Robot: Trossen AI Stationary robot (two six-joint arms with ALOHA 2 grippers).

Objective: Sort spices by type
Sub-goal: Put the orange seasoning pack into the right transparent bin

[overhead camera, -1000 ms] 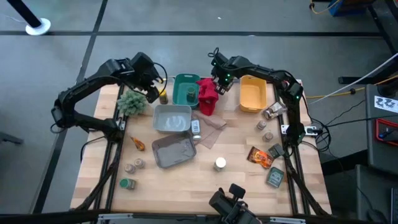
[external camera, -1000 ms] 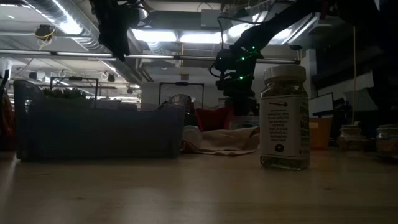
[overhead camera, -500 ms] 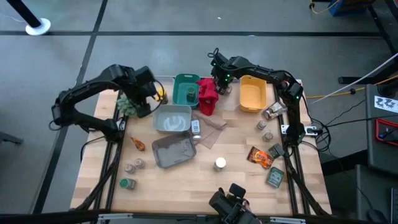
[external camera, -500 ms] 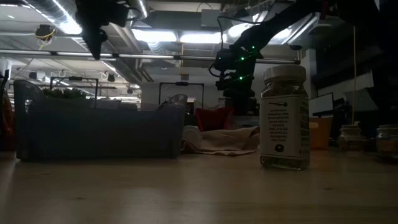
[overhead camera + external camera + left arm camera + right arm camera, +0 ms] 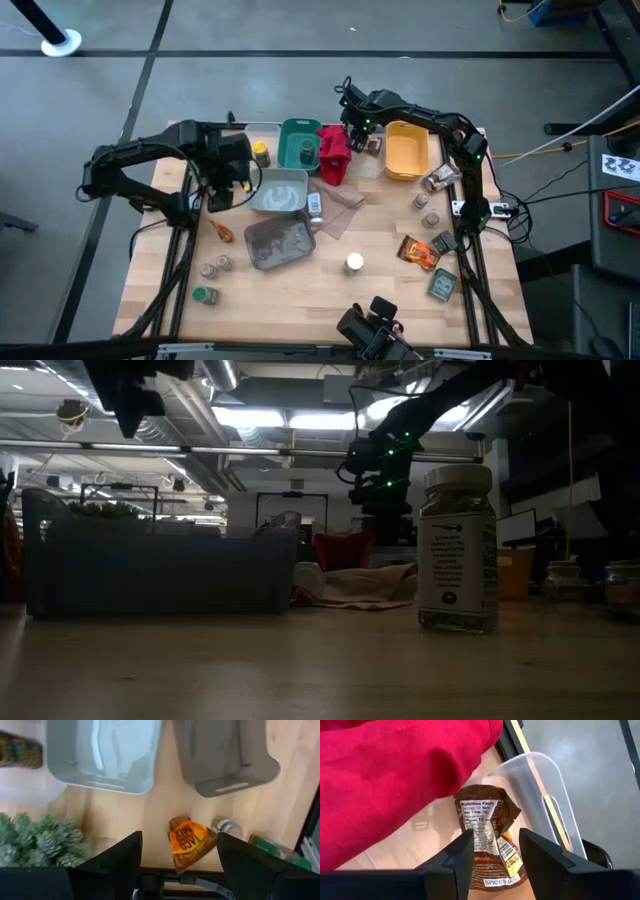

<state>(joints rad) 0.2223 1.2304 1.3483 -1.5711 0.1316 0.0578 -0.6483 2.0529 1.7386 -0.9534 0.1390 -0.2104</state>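
The brown spice packet (image 5: 487,837) is lying crumpled in a clear plastic tub (image 5: 547,790) at the back of the counter (image 5: 380,290), just beside the red cloth (image 5: 335,152) and near the yellow bin (image 5: 407,150). The right claw (image 5: 360,128) is hanging directly over it. Its fingers are standing apart, one on each side of the packet, so I am judging that they are not gripping it now, though I cannot tell if a pad is brushing its edge.

A packet like this is probably very light, thin and soft. It is bending easily and its foil is likely a little slippery, but it is not fragile. The best hold is a pinch across a sealed edge or a raised fold, not across the flat middle.

A second packet, the orange one (image 5: 191,842), is lying flat on the counter on the left side, near the dark grey bin (image 5: 280,243). The left claw (image 5: 225,182) is hovering above it, wide open and empty. Because it is lying flat, the fingers will need to catch a lifted corner.

Compared with one second ago, the right claw has opened from an almost closed state while its arm has hardly moved. The left arm has travelled from the back corner, past the small green plant (image 5: 35,840), forward toward the orange packet, with its fingers keeping the same wide gap.
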